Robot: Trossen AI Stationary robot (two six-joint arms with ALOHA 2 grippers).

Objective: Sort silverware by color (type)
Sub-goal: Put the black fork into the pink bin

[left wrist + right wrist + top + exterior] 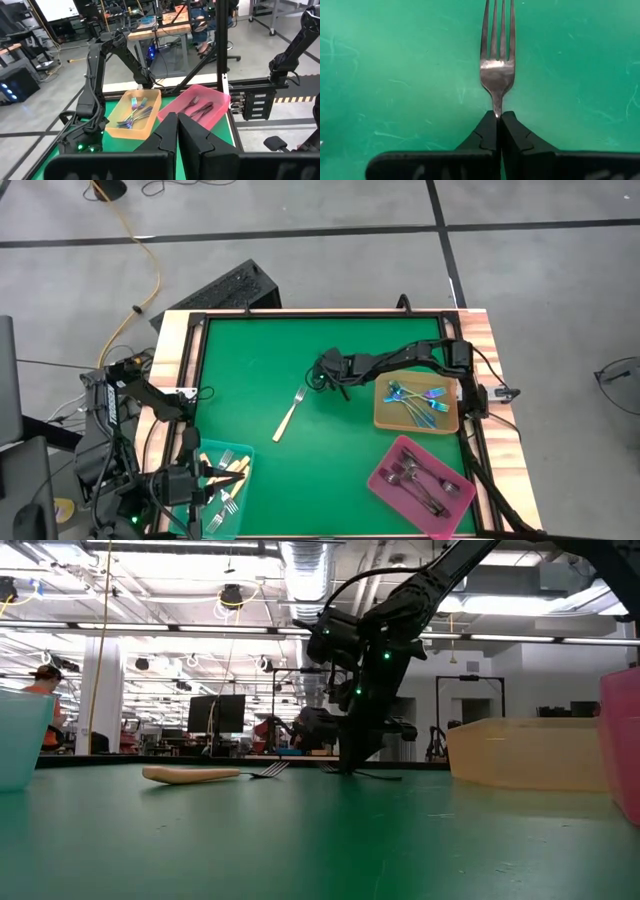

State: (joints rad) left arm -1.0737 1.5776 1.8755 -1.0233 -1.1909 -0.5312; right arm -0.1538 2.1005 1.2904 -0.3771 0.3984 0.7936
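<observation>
Green-topped table point(330, 470) carrying three trays and two loose forks.
A cream-handled fork point(289, 416) lies flat on the mat, apart from and off to one side of the right gripper's point(499, 116) closed fingers, which pinch a metal fork point(497, 60) by its neck, tines pointing straight out ahead over the mat. Behind those fingers, along the arm's side, sit a tan tray point(383, 416) and a pink tray point(385, 488). A teal tray point(243, 500) rests at the mat's near left corner, right under the left gripper's point(177, 131) shut fingers.
</observation>
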